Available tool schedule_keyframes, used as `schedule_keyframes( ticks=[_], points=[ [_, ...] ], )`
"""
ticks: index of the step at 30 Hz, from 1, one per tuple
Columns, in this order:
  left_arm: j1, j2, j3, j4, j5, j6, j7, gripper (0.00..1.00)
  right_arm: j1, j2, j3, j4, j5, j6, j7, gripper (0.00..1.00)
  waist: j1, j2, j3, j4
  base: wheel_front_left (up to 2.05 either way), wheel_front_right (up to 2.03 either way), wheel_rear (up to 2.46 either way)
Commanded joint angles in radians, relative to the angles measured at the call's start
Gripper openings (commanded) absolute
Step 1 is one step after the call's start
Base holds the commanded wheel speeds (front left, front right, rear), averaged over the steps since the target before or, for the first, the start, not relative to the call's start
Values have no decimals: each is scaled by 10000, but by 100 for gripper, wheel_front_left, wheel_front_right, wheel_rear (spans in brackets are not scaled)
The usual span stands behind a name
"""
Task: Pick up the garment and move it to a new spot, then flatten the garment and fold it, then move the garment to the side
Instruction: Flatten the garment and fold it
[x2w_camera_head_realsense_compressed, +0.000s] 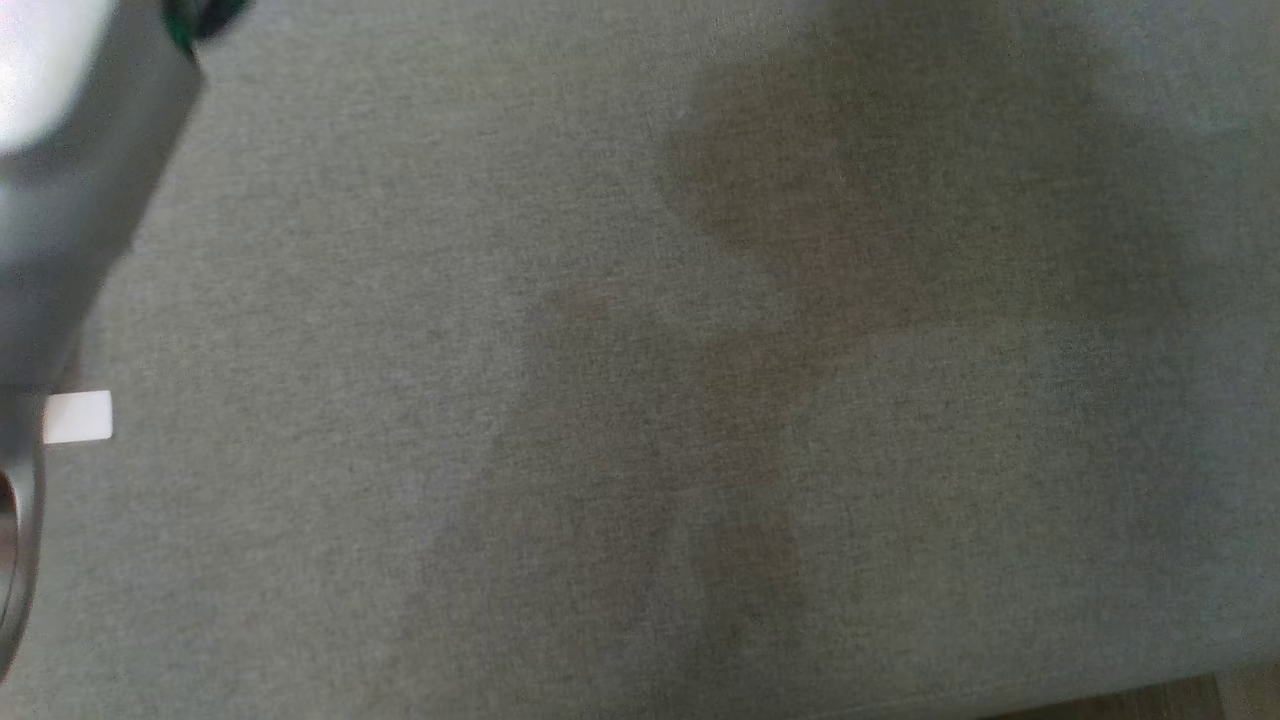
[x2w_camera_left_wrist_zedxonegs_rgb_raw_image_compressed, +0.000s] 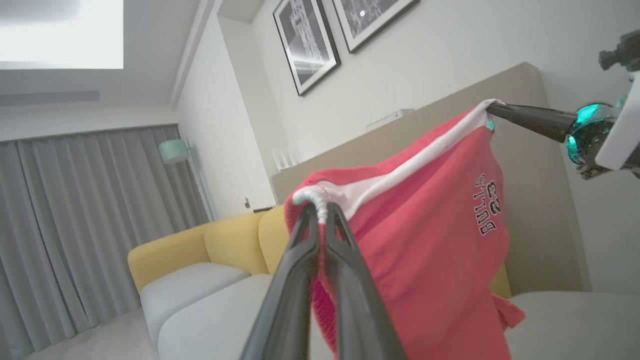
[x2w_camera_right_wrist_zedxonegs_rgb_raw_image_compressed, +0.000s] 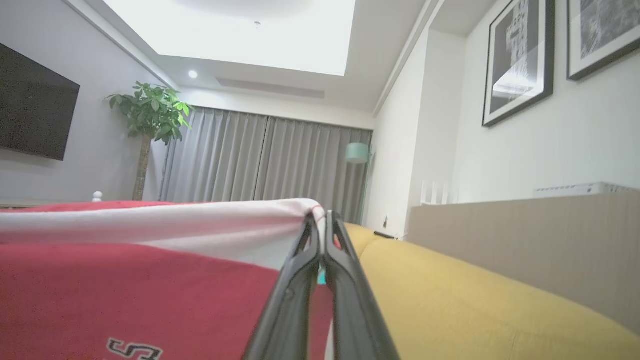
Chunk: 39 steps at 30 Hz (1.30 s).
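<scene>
Head view reads dim and soft to me: blotchy shadows (x2w_camera_head_realsense_compressed: 800, 220) on the grey fabric (x2w_camera_head_realsense_compressed: 350, 400), forearm (x2w_camera_head_realsense_compressed: 50, 120) blurred and blown out white. Both wrist views are bright. Light comes from the ceiling panel (x2w_camera_right_wrist_zedxonegs_rgb_raw_image_compressed: 240, 35) high above the right end effector (x2w_camera_right_wrist_zedxonegs_rgb_raw_image_compressed: 318, 220), clipped to pure white. Glare on the framed print (x2w_camera_right_wrist_zedxonegs_rgb_raw_image_compressed: 517, 65) up-right of it. Wall lines bow at the edges. The left end effector (x2w_camera_left_wrist_zedxonegs_rgb_raw_image_compressed: 322, 210) goes soft near the lens.
</scene>
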<state>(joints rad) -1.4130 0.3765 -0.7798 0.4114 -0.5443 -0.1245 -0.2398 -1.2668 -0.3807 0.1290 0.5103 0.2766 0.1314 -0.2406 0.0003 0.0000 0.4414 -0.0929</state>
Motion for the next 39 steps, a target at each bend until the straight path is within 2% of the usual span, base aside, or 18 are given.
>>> schedule_keyframes(
  ticks=[1,5,9,14,16,18,19,24,32,35,39],
  points=[
    [-441,287,490,-126,44,-27,-69,0,-239,-74,-112,-382,-95,-7,-66,0,-3,0,129,-64,0,0,0],
    [14,262,807,-48,-88,-39,-203,0,6,-18,-125,-819,-264,-7,-116,0,-3,0,103,-51,0,0,0],
    [1792,615,853,-554,-159,-52,-215,0,1555,32,183,-1395,19,-7,-26,0,-3,0,-23,33,0,0,0],
    [4870,696,931,-1379,-10,-56,-217,0,4673,-22,88,-2391,456,-7,358,0,-3,0,-262,342,0,0,0],
    [6159,552,1011,-1671,144,-57,-218,0,6059,18,-115,-2909,575,-7,527,0,-3,0,-430,416,0,0,0],
    [7329,451,1063,-1969,428,-45,-218,0,7388,125,-352,-3507,686,-7,750,0,-3,0,-603,424,0,0,0],
    [8414,409,1046,-2233,789,-36,-218,0,8653,241,-581,-4202,705,-7,1002,0,-3,0,-800,394,0,0,0],
    [10512,443,859,-2472,1542,57,-219,0,11323,584,-1296,-5914,524,-7,1696,0,-3,0,-1348,238,0,0,0],
    [11989,720,200,-2625,1368,8,-25,0,14137,478,-2135,-8290,764,-7,2960,0,-3,0,-2002,82,0,0,0],
    [12124,756,238,-3073,1037,7,93,0,14528,467,-2534,-8830,763,-7,3251,0,-3,0,-2086,99,0,0,0],
    [12060,663,424,-3536,678,37,202,0,14399,308,-2590,-8947,615,-7,3446,0,-3,0,-2075,147,0,0,0]
  ],
)
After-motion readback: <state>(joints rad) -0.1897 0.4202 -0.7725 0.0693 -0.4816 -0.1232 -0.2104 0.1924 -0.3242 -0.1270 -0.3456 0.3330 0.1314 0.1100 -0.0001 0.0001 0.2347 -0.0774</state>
